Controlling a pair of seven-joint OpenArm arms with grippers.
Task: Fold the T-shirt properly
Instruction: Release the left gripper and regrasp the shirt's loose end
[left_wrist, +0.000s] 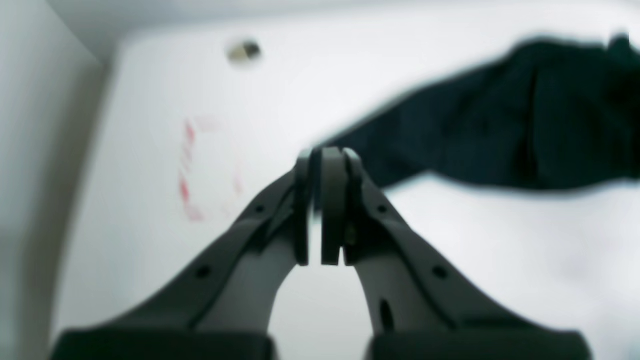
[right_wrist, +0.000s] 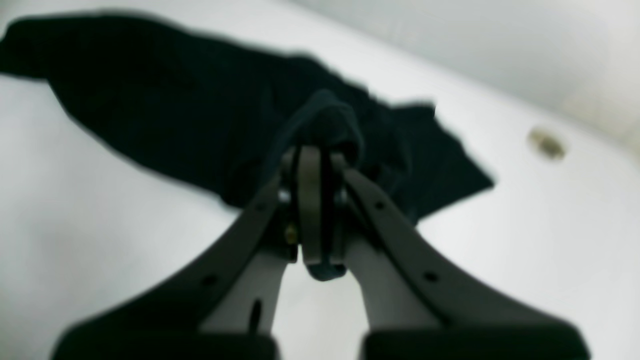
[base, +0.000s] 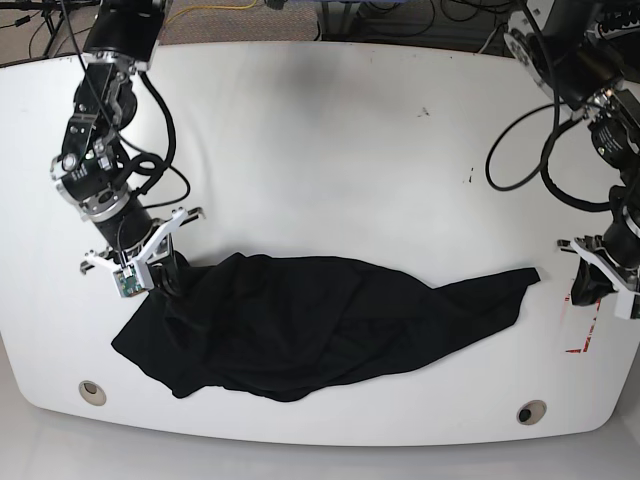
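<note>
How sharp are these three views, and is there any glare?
Both wrist views are soft: the T-shirt and table smear, and only each gripper looks fairly crisp. The base view is sharp, evenly lit, with mild brightness on the table and no harsh glare.

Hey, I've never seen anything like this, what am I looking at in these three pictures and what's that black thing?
This is a robot with two arms working at a white table. One picture looks down from above and takes in the whole scene. The other two come from small cameras mounted on each wrist, looking along that arm's claw, so the grey prongs fill the foreground.

The black thing is a T-shirt, lying crumpled across the table and not folded yet. The right claw, on the left of the overhead picture, is shut on a bunch of the shirt's fabric. The left claw is shut too, but holds nothing: it sits over bare table just past the shirt's other end. Faint red marks show on the table near it, and round holes sit near the table's front corners.
</note>
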